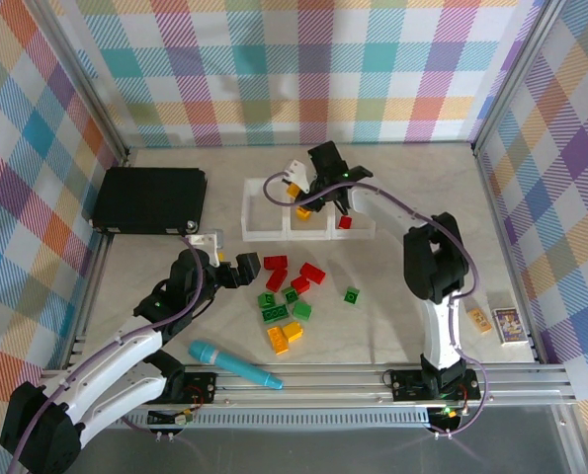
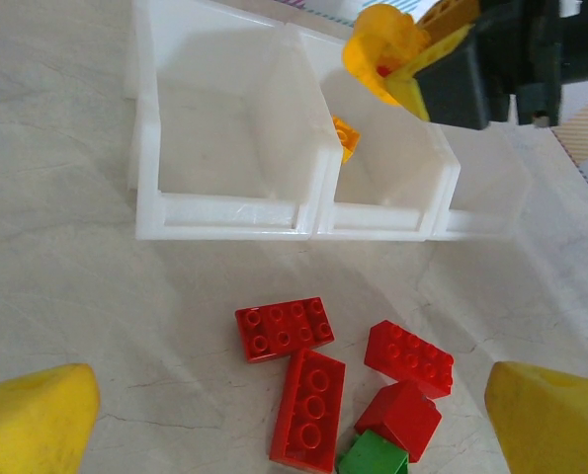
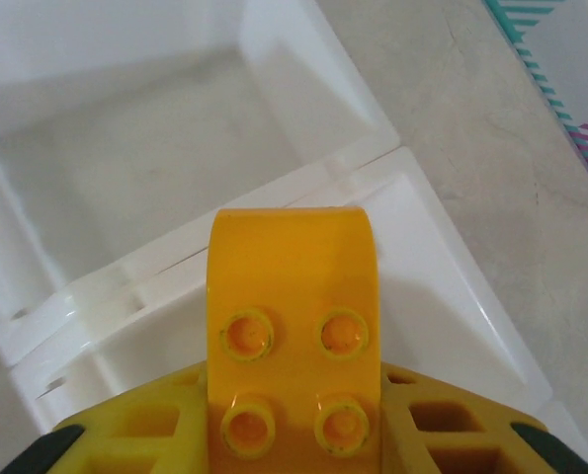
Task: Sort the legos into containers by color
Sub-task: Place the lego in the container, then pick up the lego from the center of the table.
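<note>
Three clear trays [image 1: 274,233] stand in a row at the table's middle back. My right gripper [image 1: 303,190] hovers over the middle tray, shut on an orange brick [image 1: 294,190]; the right wrist view shows that brick [image 3: 294,296] studs-up between the yellow fingers [image 3: 126,434], above a tray rim [image 3: 303,168]. Another orange brick [image 1: 302,211] lies in the middle tray, and a red brick [image 1: 345,222] in the right one. My left gripper [image 1: 236,269] is open beside the loose pile. Its fingertips [image 2: 32,420] flank several red bricks [image 2: 284,329] and a green one [image 2: 373,459].
The pile holds red [image 1: 277,279], green [image 1: 274,314] and yellow bricks [image 1: 286,336]; one green brick [image 1: 352,294] lies apart. A black case [image 1: 150,200] sits back left, a teal marker [image 1: 232,363] near the front rail, and small card boxes [image 1: 511,324] at the right.
</note>
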Motion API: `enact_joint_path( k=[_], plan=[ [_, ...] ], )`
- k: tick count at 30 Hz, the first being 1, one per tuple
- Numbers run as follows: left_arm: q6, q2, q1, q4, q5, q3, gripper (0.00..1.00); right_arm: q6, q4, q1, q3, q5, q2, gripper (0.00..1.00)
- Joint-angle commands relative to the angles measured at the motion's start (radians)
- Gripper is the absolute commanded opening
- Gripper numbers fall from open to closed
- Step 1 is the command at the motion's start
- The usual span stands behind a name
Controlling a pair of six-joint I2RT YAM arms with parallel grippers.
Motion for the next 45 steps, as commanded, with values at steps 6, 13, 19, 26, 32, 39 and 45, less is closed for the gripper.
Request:
enact_joint_path(
  k=[6, 13, 19, 26, 32, 39, 45],
  plan=[
    [0.019, -0.027, -0.007, -0.035, -0.010, 0.009, 1.00, -0.048, -0.054, -0.007, 0.128, 0.141, 0.132, 0.16],
    [0.020, -0.017, -0.007, -0.023, -0.010, 0.012, 1.00, -0.030, -0.037, -0.020, 0.110, 0.131, 0.158, 0.21],
    [0.018, 0.001, -0.007, -0.021, 0.002, 0.021, 1.00, -0.027, -0.019, -0.019, 0.094, 0.139, 0.161, 0.38],
    [0.014, -0.006, -0.007, -0.025, 0.006, 0.021, 1.00, -0.029, 0.003, -0.020, 0.064, 0.132, 0.127, 0.54],
    [0.011, -0.006, -0.007, -0.029, 0.025, 0.023, 0.99, 0.005, 0.018, -0.020, 0.019, 0.125, 0.057, 0.57],
    [0.020, 0.010, -0.007, -0.030, 0.046, 0.033, 1.00, 0.134, 0.070, -0.019, -0.112, 0.107, -0.112, 0.60],
    [0.025, 0.038, -0.008, -0.019, 0.067, 0.042, 1.00, 0.296, 0.047, -0.020, -0.210, 0.127, -0.266, 0.64]
  ],
)
